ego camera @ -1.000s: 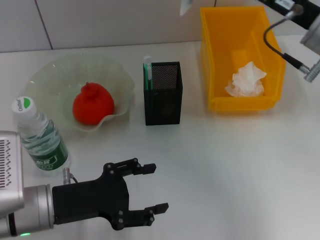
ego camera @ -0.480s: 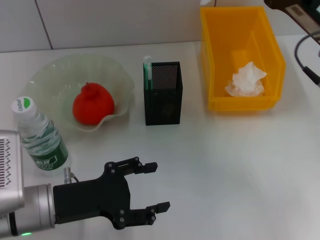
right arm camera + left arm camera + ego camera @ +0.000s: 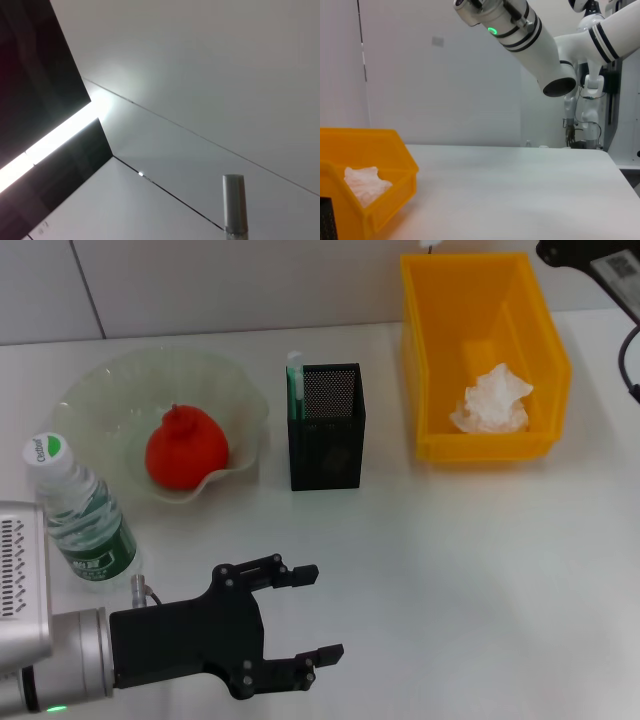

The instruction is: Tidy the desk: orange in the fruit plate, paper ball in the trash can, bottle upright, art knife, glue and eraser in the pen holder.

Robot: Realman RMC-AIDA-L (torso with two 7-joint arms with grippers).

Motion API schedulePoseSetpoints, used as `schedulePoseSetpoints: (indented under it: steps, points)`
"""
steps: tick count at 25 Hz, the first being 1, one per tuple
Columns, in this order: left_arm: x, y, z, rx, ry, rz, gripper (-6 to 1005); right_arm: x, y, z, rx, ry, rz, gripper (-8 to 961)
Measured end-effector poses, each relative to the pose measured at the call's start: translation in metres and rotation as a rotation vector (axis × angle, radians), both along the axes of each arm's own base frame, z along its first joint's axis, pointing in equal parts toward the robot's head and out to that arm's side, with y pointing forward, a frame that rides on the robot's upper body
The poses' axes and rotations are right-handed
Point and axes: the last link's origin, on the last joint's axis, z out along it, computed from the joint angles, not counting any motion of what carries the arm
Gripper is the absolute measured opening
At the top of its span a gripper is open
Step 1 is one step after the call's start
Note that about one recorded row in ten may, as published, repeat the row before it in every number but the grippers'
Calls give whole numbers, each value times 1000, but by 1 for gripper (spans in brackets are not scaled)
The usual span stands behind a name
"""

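Observation:
The orange (image 3: 185,448) lies in the glass fruit plate (image 3: 240,390) at the left. Beside the plate, the bottle (image 3: 80,515) stands upright. A white paper ball (image 3: 492,400) rests inside the yellow trash can (image 3: 485,448); the left wrist view also shows the paper ball (image 3: 365,182) in the trash can (image 3: 380,155). The black mesh pen holder (image 3: 326,430) stands mid-table with a green-and-white item (image 3: 294,380) sticking up at its back left corner. Art knife, glue and eraser cannot be told apart. My left gripper (image 3: 312,615) hovers open and holds nothing near the front edge.
Part of my right arm (image 3: 590,255) shows at the far right corner, raised high; the left wrist view shows the right arm (image 3: 530,35) above the table. The right wrist view shows only walls, ceiling and a metal rod (image 3: 234,205).
My right arm has risen and pulled back from beside the trash can toward the top right corner. The left gripper barely moved.

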Motion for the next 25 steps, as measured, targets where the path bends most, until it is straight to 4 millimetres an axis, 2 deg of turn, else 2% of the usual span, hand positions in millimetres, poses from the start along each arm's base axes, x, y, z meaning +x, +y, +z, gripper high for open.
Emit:
schedulePoseSetpoints:
  steps: [13,25]
  points:
    - [16,12,8,13,-8,-15,770,22,-11,-17,81,-231,-18,109]
    - [54,35,20,74,22,-32,770,23,-16,-32,65,-370,37,108]
